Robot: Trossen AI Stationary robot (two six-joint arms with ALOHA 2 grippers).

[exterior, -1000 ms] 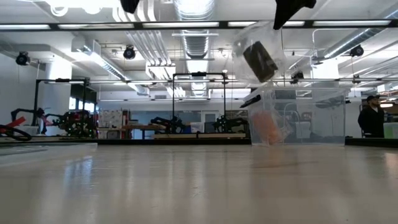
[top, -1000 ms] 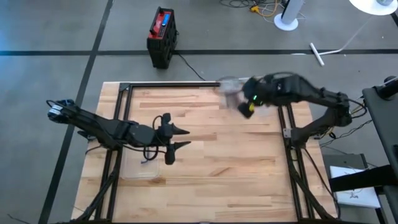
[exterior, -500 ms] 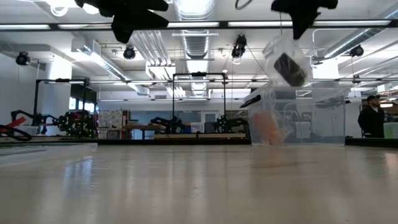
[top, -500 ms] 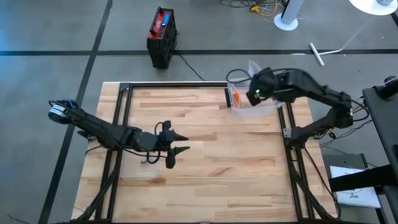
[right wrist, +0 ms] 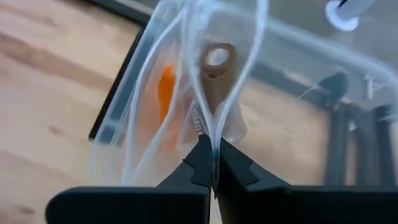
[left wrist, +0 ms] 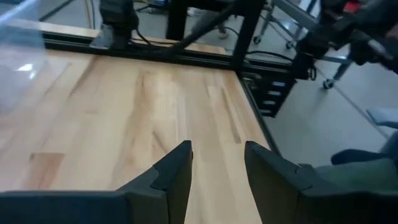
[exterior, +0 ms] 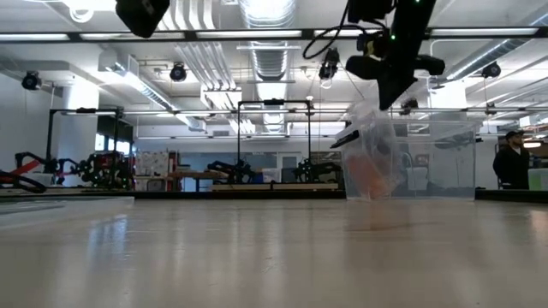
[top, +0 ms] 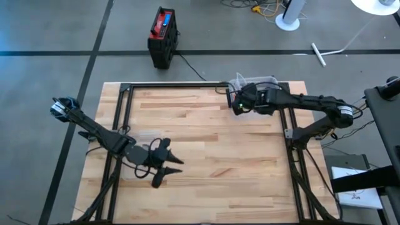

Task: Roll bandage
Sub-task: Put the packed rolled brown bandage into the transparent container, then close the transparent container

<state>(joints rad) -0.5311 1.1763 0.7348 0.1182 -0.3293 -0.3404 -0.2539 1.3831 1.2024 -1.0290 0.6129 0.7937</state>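
My right gripper point(top: 240, 104) is shut on a clear plastic bag point(right wrist: 186, 74) over the clear bin point(top: 267, 87) at the table's far right. A brown bandage roll point(right wrist: 216, 67) sits inside the bag. In the low view the bag point(exterior: 377, 141) hangs below the gripper point(exterior: 387, 85), in front of the bin point(exterior: 428, 162). An orange thing point(right wrist: 165, 93) lies in the bin. My left gripper point(top: 167, 170) is open and empty above the table's near left part; its fingers stand apart in the left wrist view point(left wrist: 217, 168). My right gripper pinches gathered film of the clear bag point(right wrist: 210, 140) between its two fingers, at the bag's upper end. The fingers point down. The bag hangs slack below them with the roll inside. Whether its lower end rests in the bin, I cannot tell.
A clear flat tray point(top: 132, 170) lies on the table beside my left gripper. A black frame rail point(top: 175, 85) runs along the table's far edge. Bare wood point(top: 219, 150) fills the table's middle. A person point(exterior: 511, 158) stands far off in the room.
My right gripper has tipped to point down at the far right bin; the bag, swinging high before, now hangs lower at the bin. My left gripper has moved toward the table's near edge, still open.
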